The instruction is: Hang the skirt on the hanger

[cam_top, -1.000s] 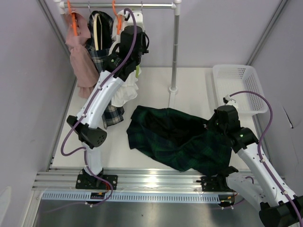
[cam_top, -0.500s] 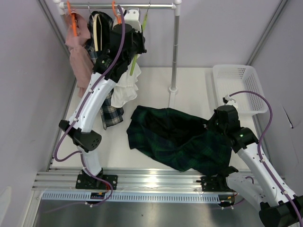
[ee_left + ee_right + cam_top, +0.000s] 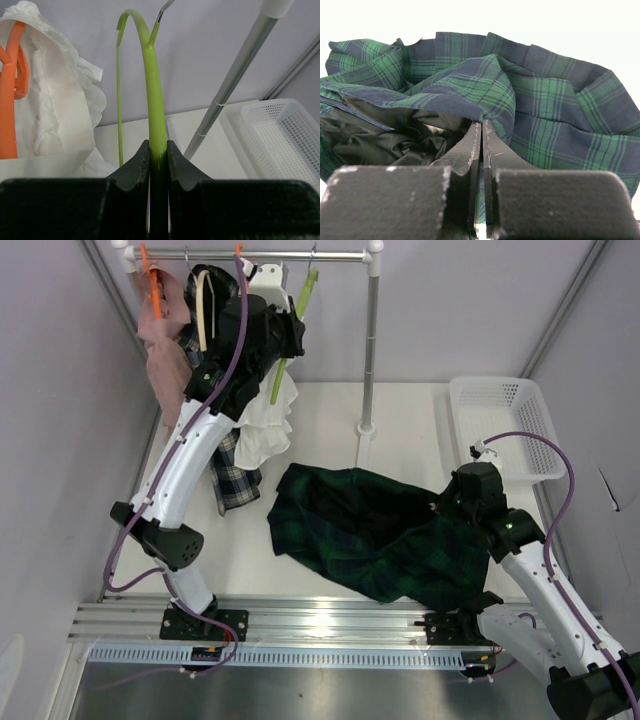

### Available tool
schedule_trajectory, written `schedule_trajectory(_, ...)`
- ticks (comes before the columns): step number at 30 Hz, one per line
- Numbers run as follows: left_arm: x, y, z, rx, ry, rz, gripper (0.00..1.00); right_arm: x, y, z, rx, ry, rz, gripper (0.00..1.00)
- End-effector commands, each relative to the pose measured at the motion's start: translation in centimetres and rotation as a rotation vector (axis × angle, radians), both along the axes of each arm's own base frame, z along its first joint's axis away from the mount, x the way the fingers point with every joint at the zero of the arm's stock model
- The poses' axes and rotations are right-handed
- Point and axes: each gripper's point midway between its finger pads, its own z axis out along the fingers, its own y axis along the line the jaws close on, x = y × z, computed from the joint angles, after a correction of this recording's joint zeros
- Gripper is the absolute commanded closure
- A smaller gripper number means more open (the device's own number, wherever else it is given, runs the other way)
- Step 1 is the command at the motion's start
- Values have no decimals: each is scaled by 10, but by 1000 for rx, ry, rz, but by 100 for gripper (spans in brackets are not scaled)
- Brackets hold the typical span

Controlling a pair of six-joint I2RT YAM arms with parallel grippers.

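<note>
Fingers on my left arm (image 3: 148,150) are clenched around the shaft of the green hanger (image 3: 152,90), one on each side of it just below its curved shoulder. The hanger stands nearly upright in my grip, and its metal hook runs out of the top of the wrist view, so I cannot tell whether it sits on the rail (image 3: 290,254). From above, my left arm reaches high up to that rail, with the hanger tilted beside a white garment (image 3: 262,430) hanging there. An orange hanger (image 3: 12,85) carries that white cloth just to the left of my grip. A pink garment (image 3: 165,350) and a plaid garment (image 3: 232,475) hang farther left.

My right fingers (image 3: 477,131) are pressed tight together at a fold of the skirt (image 3: 370,530), with a sliver of green cloth showing in the slit between them. The skirt, dark green and navy plaid, lies spread and rumpled on the surface (image 3: 330,410), well apart from the hanger. A white basket (image 3: 500,400) sits at the right edge of the surface, beyond my right arm.
</note>
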Motion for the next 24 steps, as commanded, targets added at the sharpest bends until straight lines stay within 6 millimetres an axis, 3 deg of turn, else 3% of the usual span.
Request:
schedule_trajectory(1, -27, 8, 43, -80, -89, -43, 100, 6, 1, 7, 3, -34, 6, 100)
schedule_trajectory(3, -37, 10, 57, -102, -126, -64, 100, 7, 1, 7, 2, -33, 5, 100)
schedule_trajectory(4, -36, 7, 48, -91, -114, -74, 100, 7, 2, 8, 4, -37, 6, 100)
schedule_trajectory(6, -43, 8, 59, -105, -153, -93, 100, 7, 2, 7, 4, -32, 7, 100)
schedule_trajectory(16, -58, 8, 58, -89, -140, -142, 100, 6, 1, 7, -2, -27, 10, 100)
schedule_trajectory(19, -72, 4, 49, -83, -100, -197, 100, 7, 1, 6, -6, -23, 10, 100)
schedule_trajectory(20, -75, 0, 35, -68, -68, -226, 100, 7, 1, 7, -9, -23, 14, 100)
schedule_trajectory(23, -97, 3, 29, -68, -58, -276, 100, 6, 0, 8, -17, -25, 12, 100)
schedule_trajectory(24, -99, 1, 7, -55, -15, -287, 100, 7, -1, 9, -23, -25, 10, 100)
